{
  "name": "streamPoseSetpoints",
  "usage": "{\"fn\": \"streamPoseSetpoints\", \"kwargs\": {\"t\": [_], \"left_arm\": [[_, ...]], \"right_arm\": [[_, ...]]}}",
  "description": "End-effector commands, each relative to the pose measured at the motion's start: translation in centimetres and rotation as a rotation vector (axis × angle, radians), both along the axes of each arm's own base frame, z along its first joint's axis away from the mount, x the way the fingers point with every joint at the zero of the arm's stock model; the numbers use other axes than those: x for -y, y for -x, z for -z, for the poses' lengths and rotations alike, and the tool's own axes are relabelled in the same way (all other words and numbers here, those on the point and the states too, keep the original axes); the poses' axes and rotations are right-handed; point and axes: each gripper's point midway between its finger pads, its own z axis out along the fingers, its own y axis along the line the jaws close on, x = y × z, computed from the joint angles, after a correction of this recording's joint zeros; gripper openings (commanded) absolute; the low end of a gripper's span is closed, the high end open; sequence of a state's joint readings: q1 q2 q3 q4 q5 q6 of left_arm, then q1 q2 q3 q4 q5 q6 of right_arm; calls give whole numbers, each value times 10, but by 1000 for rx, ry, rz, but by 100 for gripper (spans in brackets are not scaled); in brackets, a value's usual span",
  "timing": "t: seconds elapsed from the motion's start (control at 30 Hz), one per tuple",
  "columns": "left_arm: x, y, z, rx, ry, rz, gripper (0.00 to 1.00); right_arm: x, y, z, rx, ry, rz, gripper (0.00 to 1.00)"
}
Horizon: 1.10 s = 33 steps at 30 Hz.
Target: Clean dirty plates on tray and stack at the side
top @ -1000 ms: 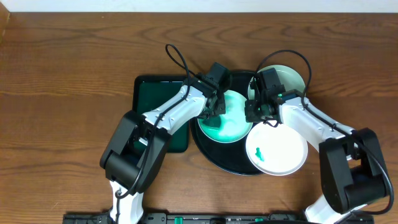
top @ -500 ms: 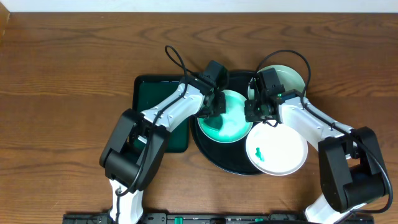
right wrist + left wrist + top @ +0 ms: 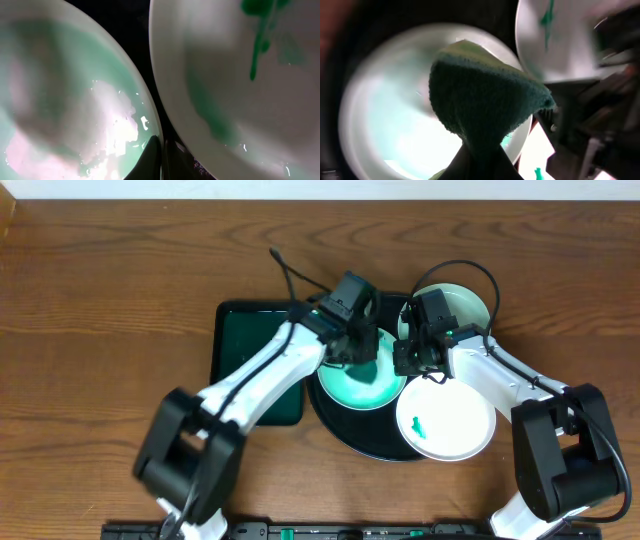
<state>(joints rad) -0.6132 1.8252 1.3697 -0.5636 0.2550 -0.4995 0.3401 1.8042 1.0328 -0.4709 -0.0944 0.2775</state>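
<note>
At the centre of the tray (image 3: 348,432) the left gripper (image 3: 352,348) holds a cloth (image 3: 480,90) up above the wet plate (image 3: 365,388). The right gripper (image 3: 412,362), jaws together on that plate's right rim, seems to steady it. Three plates: this one, a smeared plate (image 3: 450,425) at the tray's right front, a third plate (image 3: 462,305) at its back right; one cloth

A dark green rectangular tray (image 3: 242,335) lies on the wooden table (image 3: 100,300); a green cloth (image 3: 480,95) hangs bunched.
</note>
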Motion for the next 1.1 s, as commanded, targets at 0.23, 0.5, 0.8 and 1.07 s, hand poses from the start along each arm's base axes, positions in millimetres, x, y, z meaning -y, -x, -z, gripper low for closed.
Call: {"fn": "streamPoseSetpoints", "kwargs": {"t": [0.23,0.5,0.8,1.07], "left_arm": [[-34,-13,38,38,-206,-52,7],[-40,0,103,-111,-282,-81,7],[-11,36,116,-318,-118,3,7],[18,57,99,-437,64,73,7]], "right_arm": [[-10,9,11,-40,-20,-39,1],[-10,9,11,-41,-23,-40,1],[-11,8,10,-35,-26,-41,1],[-11,8,10,-36,-28,-41,1]]}}
